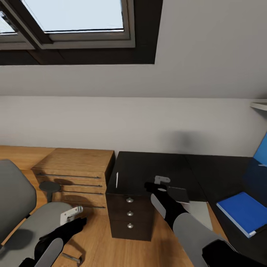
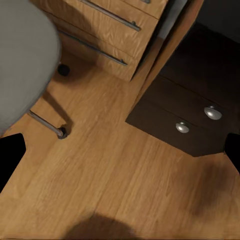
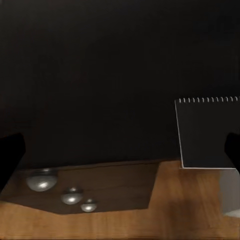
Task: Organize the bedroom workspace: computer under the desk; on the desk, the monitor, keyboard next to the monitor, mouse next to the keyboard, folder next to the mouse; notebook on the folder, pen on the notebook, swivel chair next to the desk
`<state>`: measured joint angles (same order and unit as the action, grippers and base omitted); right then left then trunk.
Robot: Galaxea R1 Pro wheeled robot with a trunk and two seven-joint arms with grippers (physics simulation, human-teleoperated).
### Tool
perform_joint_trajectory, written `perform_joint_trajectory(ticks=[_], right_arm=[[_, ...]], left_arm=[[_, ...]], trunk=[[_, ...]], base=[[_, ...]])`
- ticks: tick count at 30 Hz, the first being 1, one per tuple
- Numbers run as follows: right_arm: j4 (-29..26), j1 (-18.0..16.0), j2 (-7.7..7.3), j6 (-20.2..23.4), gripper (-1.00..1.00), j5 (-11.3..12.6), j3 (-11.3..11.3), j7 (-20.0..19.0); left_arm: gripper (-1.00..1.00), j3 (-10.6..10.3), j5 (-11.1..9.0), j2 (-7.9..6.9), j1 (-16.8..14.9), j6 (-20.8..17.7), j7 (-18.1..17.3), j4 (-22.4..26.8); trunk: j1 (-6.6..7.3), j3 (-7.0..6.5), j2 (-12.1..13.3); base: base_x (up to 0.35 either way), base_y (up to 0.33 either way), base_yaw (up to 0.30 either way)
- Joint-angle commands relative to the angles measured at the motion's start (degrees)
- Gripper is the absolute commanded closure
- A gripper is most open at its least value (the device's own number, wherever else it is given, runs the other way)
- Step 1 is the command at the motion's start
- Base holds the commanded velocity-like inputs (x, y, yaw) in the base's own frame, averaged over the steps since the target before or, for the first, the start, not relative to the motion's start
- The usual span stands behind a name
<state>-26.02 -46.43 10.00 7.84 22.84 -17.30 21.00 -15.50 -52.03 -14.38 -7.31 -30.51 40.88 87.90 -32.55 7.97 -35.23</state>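
The desk [image 1: 148,167] has a glossy black top and a dark drawer unit [image 1: 129,218] with three silver knobs. The white pen [image 1: 117,180] lies near its left edge. My right gripper [image 1: 161,181] hovers open over the top, next to the grey notebook [image 1: 180,194], whose spiral edge faces away in the right wrist view [image 3: 207,132]. The blue folder [image 1: 243,213] lies on the desk's right wing. The grey swivel chair [image 1: 22,211] stands at the left, with my open left gripper [image 1: 72,215] above its seat edge.
A light wood drawer chest [image 1: 74,174] stands between chair and desk, against the wall. Wood floor [image 2: 115,175] lies in front of the drawer unit [image 2: 190,120]. A blue panel [image 1: 261,152] shows at the right edge. A pale grey surface [image 1: 200,213] sits below the desk's inner corner.
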Motion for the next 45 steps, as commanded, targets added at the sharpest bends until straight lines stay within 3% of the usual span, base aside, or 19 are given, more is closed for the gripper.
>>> perform_joint_trajectory(ticks=[1, 7, 9, 12, 17, 21, 25, 38, 40, 45], right_arm=[[-0.01, -0.04, 0.00, 0.35, -1.00, 0.10, -0.47, 0.40], [0.07, -0.04, 0.00, 0.41, -1.00, 0.10, -5.03, 0.31], [0.04, 0.05, 0.00, 0.42, -1.00, 0.13, -8.42, -0.27], [-0.02, 0.43, 0.00, 0.31, -1.00, 0.17, -10.75, -1.20], [0.14, 1.05, 0.00, -0.13, -1.00, 0.30, -10.23, -1.00], [-0.05, 1.08, -0.22, -0.31, -1.00, 0.35, -10.27, -0.72], [-0.31, 1.16, -1.26, -0.42, -1.00, 0.44, -10.35, -0.85], [-0.36, 1.17, -1.45, -0.28, -1.00, 0.74, -9.80, -0.71], [-0.32, 1.17, -1.46, -0.28, -1.00, 0.77, -8.79, -0.75], [-0.27, 1.36, -1.54, -0.35, -1.00, 1.34, -2.50, -1.05]], left_arm=[[-1.00, -0.71, -0.39, -0.05, -0.07, -0.04, 0.56, 0.08], [-1.00, -2.33, -0.36, -0.02, -0.07, 0.00, 0.59, 0.08], [-1.00, -2.94, -0.36, 0.02, -0.07, 0.02, 0.60, 0.08], [-1.00, -4.05, -0.30, 0.01, -0.07, 0.07, 0.63, 0.08], [-1.00, -3.99, 0.07, 1.58, -0.07, 0.17, 0.88, 0.63], [-1.00, -4.01, 0.08, 2.00, -0.07, 0.18, 0.87, 0.61], [-1.00, -4.01, 0.08, 2.16, -0.07, 0.18, 0.86, 0.68], [-1.00, -3.78, 0.08, 2.16, -0.07, 0.22, 0.88, 2.05], [-1.00, -3.73, 0.08, 2.16, -0.07, 0.20, 0.89, 2.72], [-1.00, -3.66, 0.08, 2.16, -0.07, 0.25, 0.94, 3.41]], trunk=[[-0.02, 0.14, -0.09], [-0.02, 0.34, -0.09], [-0.02, 0.37, -0.09], [-0.02, 0.39, -0.09], [-0.02, 0.39, -0.09], [-0.02, 0.39, -0.09], [-0.02, 0.39, -0.09], [-0.02, 0.18, -0.09], [-0.02, 0.17, -0.09], [-0.68, 0.70, -1.30]], base=[[0.000, 0.000, 0.262], [0.003, 0.000, 0.222], [0.108, 0.000, 0.079], [0.224, 0.000, 0.035], [0.000, 0.000, 0.000], [0.000, 0.000, 0.000], [0.000, 0.000, 0.000], [0.000, 0.000, -0.169], [0.000, 0.000, -0.267], [0.000, 0.000, -0.270]])
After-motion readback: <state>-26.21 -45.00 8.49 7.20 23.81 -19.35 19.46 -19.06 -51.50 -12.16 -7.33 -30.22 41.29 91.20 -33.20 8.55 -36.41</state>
